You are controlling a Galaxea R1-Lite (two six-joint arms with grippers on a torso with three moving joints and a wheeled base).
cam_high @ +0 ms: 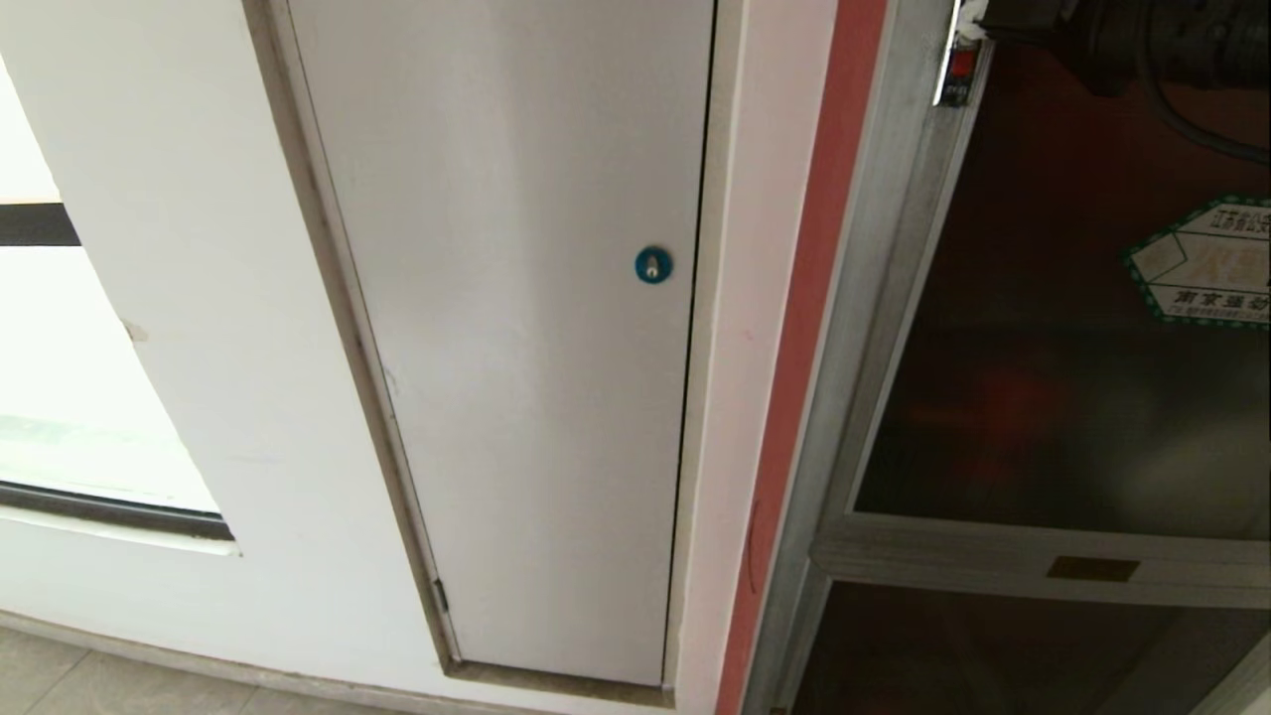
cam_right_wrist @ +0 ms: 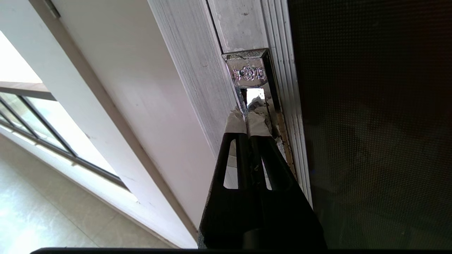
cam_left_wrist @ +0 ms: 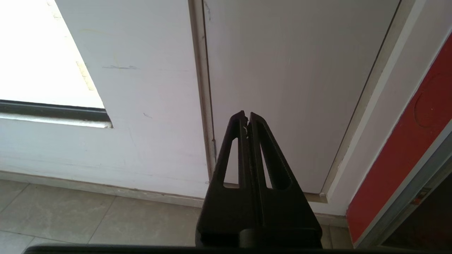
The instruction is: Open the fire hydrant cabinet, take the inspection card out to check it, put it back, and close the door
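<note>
The fire hydrant cabinet [cam_high: 874, 328] stands at the right in the head view, brushed silver with a red strip along its side. Its door [cam_high: 1072, 397] is dark glass with a green-bordered sticker [cam_high: 1206, 263] and lies close against the frame. The red-and-chrome latch [cam_high: 958, 65] sits at the door's upper left edge. My right gripper [cam_right_wrist: 247, 118] is shut, its white-taped tips pressed into the latch [cam_right_wrist: 248, 72] recess beside the dark glass [cam_right_wrist: 370, 123]. My left gripper [cam_left_wrist: 247, 116] is shut and parked low, facing the white door. The inspection card is hidden.
A plain white door [cam_high: 516, 328] with a small blue round lock [cam_high: 652, 264] fills the middle of the head view. A window [cam_high: 60, 377] is at the left. A lower dark panel with a brass plate [cam_high: 1092, 569] sits under the glass door. Tiled floor [cam_left_wrist: 88, 218] runs below.
</note>
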